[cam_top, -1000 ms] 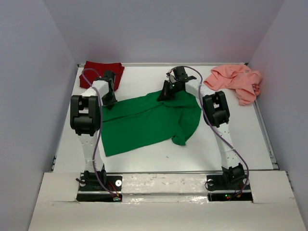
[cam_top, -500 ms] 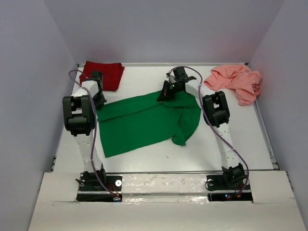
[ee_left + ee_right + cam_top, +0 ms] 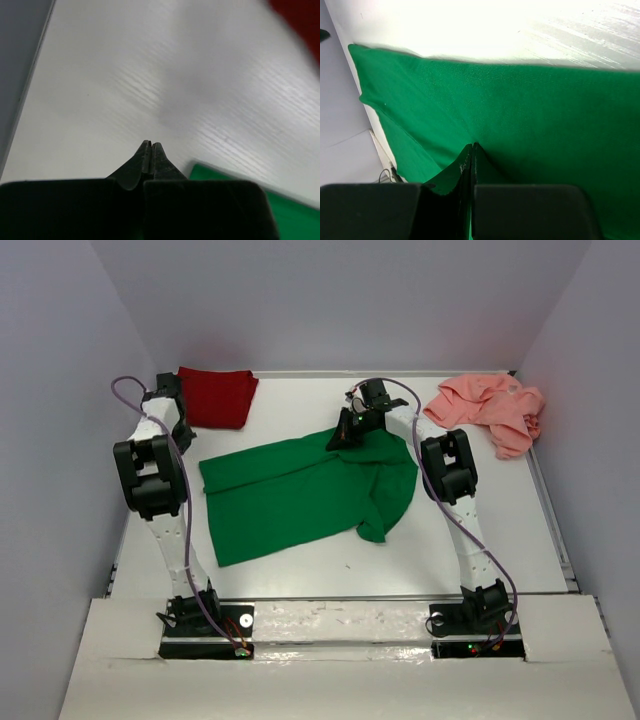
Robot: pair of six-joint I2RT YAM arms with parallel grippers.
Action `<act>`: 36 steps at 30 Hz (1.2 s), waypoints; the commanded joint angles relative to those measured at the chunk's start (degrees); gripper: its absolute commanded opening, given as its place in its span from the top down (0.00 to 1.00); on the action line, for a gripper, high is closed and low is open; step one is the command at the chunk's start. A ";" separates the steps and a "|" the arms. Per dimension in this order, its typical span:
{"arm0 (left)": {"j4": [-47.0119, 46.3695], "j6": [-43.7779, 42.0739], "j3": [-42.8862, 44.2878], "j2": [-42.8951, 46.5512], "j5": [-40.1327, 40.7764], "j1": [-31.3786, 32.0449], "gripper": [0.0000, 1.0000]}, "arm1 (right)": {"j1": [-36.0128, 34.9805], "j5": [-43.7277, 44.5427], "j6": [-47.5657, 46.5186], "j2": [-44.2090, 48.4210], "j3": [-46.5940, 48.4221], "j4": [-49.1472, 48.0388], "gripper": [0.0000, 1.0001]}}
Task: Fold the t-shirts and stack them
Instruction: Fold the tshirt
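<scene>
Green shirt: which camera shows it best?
Top external view: the whole green shirt shows, spread out. The right wrist view shows only close-up cloth pinched by the right gripper. The left wrist view catches just one corner, beside the shut left gripper.

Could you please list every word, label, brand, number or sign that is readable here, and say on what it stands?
No text can be read anywhere. The green t-shirt, the dark red t-shirt and the salmon pink t-shirt show no print, and the table shows no marking.
</scene>
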State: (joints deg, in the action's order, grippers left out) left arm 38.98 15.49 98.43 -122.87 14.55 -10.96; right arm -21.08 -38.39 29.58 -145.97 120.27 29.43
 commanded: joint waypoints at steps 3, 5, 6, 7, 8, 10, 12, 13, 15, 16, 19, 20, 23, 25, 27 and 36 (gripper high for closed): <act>1.80 0.16 7.64 6.32 -7.06 6.55 1.00 | 0.25 2.53 -1.81 0.95 -1.09 1.42 1.00; 2.68 0.42 9.40 6.94 -8.74 10.67 1.00 | 0.25 2.45 -1.72 0.78 -0.91 1.42 1.00; 2.59 0.86 9.58 7.12 -11.27 13.05 1.00 | 0.25 2.44 -1.64 0.78 -0.83 1.42 1.00; 1.72 1.04 9.50 7.64 -12.95 14.55 1.00 | 0.25 2.44 -1.63 0.69 -0.74 1.42 1.00; 1.02 1.21 9.06 7.91 -14.44 17.35 1.00 | 0.25 2.44 -1.55 0.69 -0.65 1.42 1.00; -1.96 2.17 8.10 8.26 -21.03 19.65 1.00 | 0.25 2.62 -1.55 0.86 -0.65 1.51 1.00; -5.56 3.14 6.08 8.35 -26.29 22.02 1.00 | 0.25 2.80 -1.55 1.04 -0.65 1.42 1.00; -6.71 3.84 5.55 8.17 -27.71 22.64 1.00 | 0.25 2.97 -1.55 1.04 -0.65 1.51 1.00; -8.04 4.37 5.02 7.82 -30.18 23.97 1.00 | 0.25 3.32 -1.55 1.30 -0.82 1.51 1.00; -9.52 4.55 4.93 7.65 -31.15 24.23 1.00 | 0.25 3.50 -1.55 1.48 -0.82 1.51 1.00; -11.20 5.17 5.27 6.42 -33.70 25.28 1.00 | 0.78 3.94 -1.55 1.65 -0.65 1.51 1.00; -11.21 5.26 5.71 5.98 -34.23 25.55 1.00 | 0.78 4.03 -1.37 1.66 -0.56 1.51 1.00; -12.43 5.69 5.81 4.05 -36.77 26.34 1.00 | 0.78 4.46 -1.11 1.57 -0.47 1.42 1.00; -14.63 6.05 5.72 2.20 -40.46 27.21 1.00 | 0.78 4.47 -1.11 1.57 -0.30 1.51 1.00; -15.16 6.31 6.68 0.53 -41.61 28.27 1.00 | 0.78 4.47 -1.02 1.48 -0.21 1.51 1.00; -14.73 8.42 10.90 -6.94 -40.48 32.14 1.00 | 1.31 5.17 -1.55 2.62 -1.44 1.51 1.00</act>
State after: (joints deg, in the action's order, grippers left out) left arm 23.90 22.44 105.73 -129.95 -24.32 20.25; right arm -21.02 -37.93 29.78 -145.86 120.20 29.52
